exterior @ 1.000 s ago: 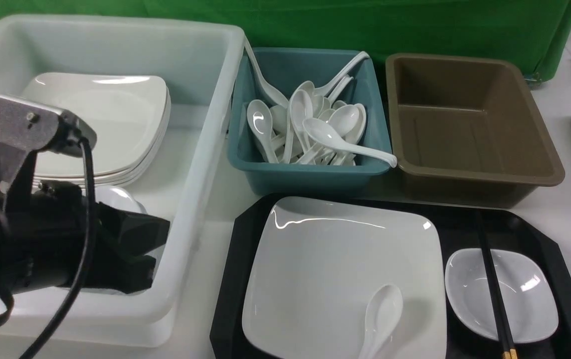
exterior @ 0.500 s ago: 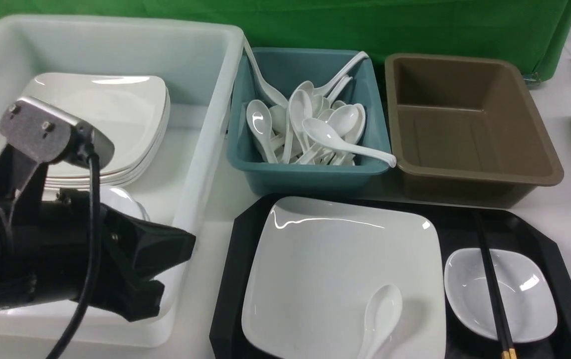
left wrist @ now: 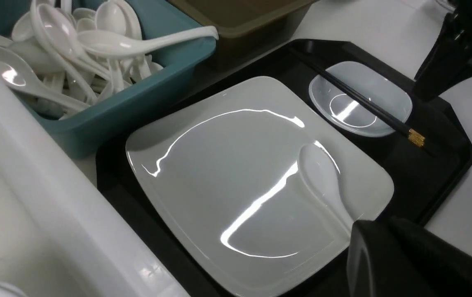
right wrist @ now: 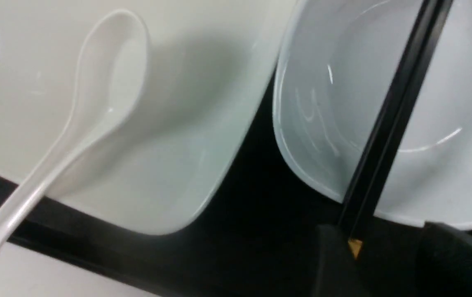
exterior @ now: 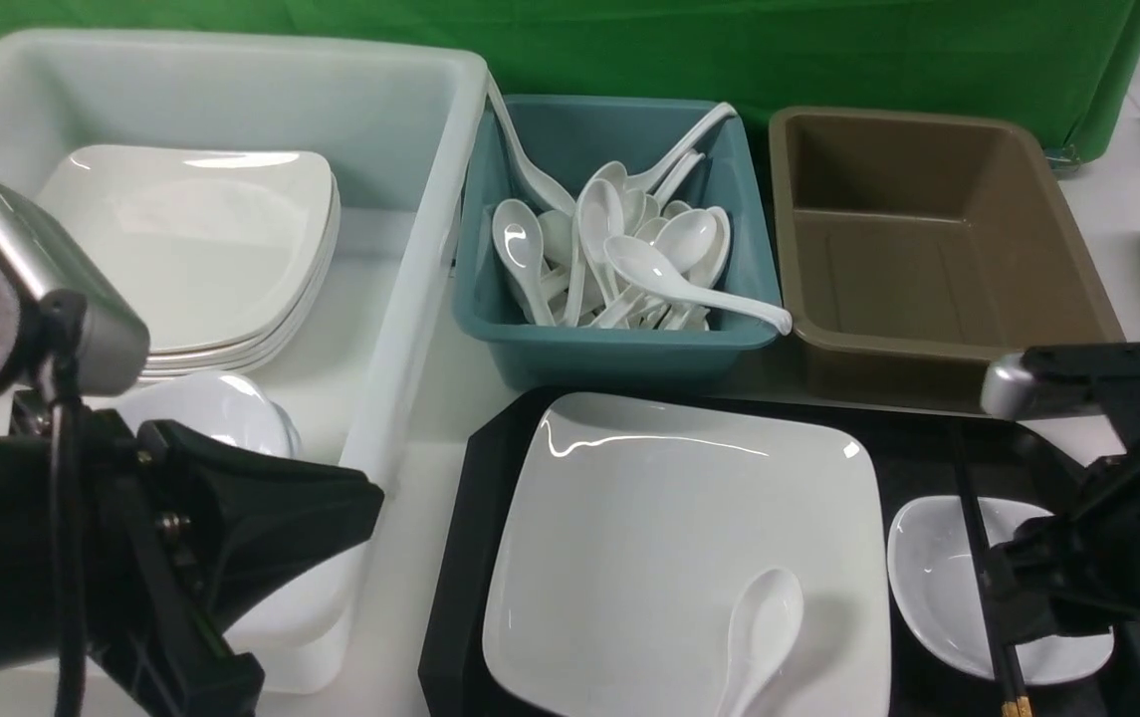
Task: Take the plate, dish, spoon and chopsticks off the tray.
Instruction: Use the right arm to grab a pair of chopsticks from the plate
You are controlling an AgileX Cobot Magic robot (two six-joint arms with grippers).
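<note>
Chopsticks [exterior: 969, 498]: across the dish [exterior: 938, 588] on the tray [exterior: 465, 558]; thin, stiff, light, slippery, likely to roll.
Hold: near the gold ends, both sticks together.
Right gripper [right wrist: 388, 247]: apart, at those ends.
Left gripper [exterior: 309, 593]: shut, empty.

You get clear air above the plate [exterior: 669, 518]; the teal tub [exterior: 619, 358] and brown tub [exterior: 928, 370] stand just beyond the tray's [exterior: 455, 583] far edge, the white bin [exterior: 410, 299] close on its left.
</note>
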